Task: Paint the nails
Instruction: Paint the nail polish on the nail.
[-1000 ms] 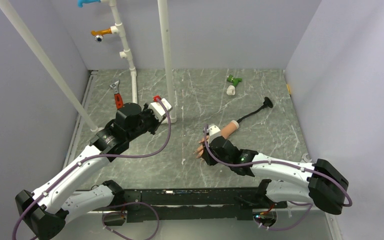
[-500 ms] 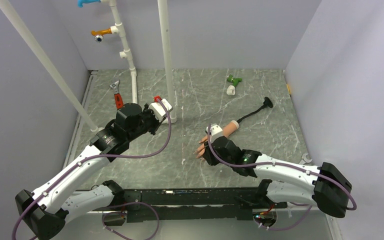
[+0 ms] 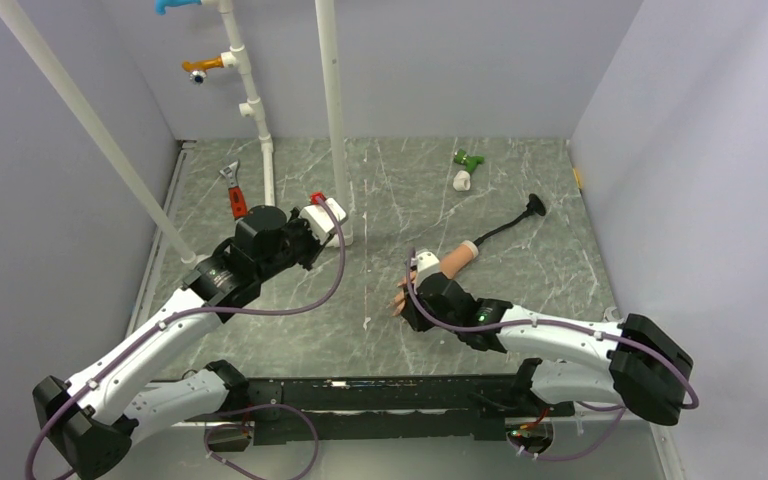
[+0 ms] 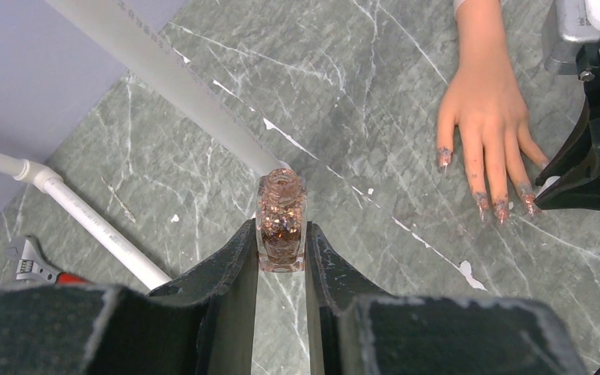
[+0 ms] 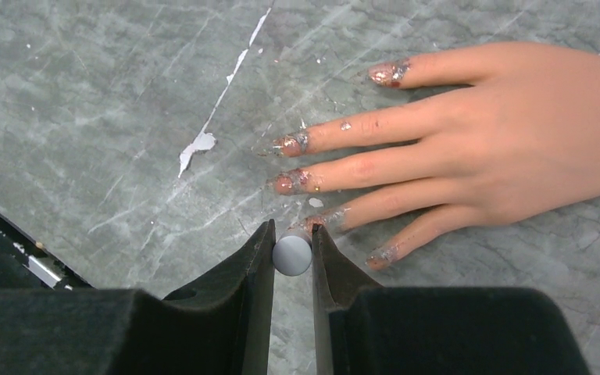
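Note:
The peach mannequin hand (image 3: pixel 452 259) lies flat on the marble floor, fingers pointing toward me. Its nails (image 5: pixel 289 144) carry rose-glitter smears. My right gripper (image 5: pixel 291 234) is shut on the grey round brush cap (image 5: pixel 292 255), whose far end sits at the tip of one finger (image 5: pixel 316 222). In the top view the right gripper (image 3: pixel 412 306) covers part of the hand. My left gripper (image 4: pixel 281 234) is shut on an uncapped clear bottle of rose-gold glitter polish (image 4: pixel 281 221), held upright to the left of the hand (image 4: pixel 488 109). It shows in the top view (image 3: pixel 306 228) by the white pole.
White pipes (image 3: pixel 332 120) rise from the floor at the back left, one just behind the bottle (image 4: pixel 164 74). A red-handled wrench (image 3: pixel 232 191) lies by them. A green and white piece (image 3: pixel 466 160) and a black-ended rod (image 3: pixel 520 216) lie behind the hand.
The right arm's elbow swayed slightly out and back; its gripper stays at the fingertips. The left arm holds still with the bottle.

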